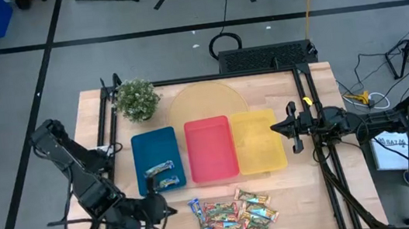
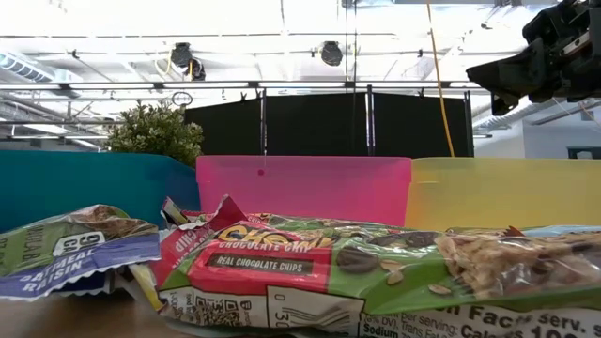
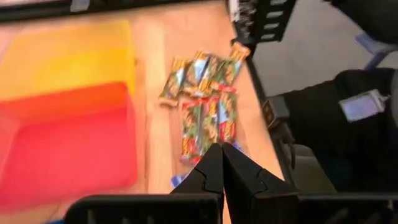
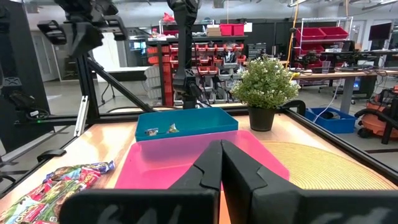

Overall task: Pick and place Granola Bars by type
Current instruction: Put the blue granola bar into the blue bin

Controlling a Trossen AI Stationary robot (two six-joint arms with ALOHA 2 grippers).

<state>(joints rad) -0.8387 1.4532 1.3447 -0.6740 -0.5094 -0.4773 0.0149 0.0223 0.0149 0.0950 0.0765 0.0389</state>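
Several red-green and orange-gold granola bars lie in a flat pile [image 1: 236, 212] near the table's near edge, also seen in the left wrist view [image 3: 205, 99] and up close in the low view [image 2: 357, 263]. One blue-silver bar [image 1: 194, 207] lies at the pile's left side. Two more blue-silver bars [image 1: 160, 169] rest on the floor of the blue tray [image 1: 154, 148]. My left gripper [image 1: 156, 211] [image 3: 222, 163] is shut, just left of the pile, holding nothing. My right gripper [image 1: 278, 127] [image 4: 221, 163] is shut and hovers over the yellow tray's [image 1: 259, 143] right edge.
The blue, red [image 1: 210, 149] and yellow trays stand side by side mid-table. A potted plant [image 1: 137, 99] sits behind the blue tray, and a round wooden mat [image 1: 207, 102] lies behind the red one. Black frame rails [image 1: 328, 169] run along both table sides.
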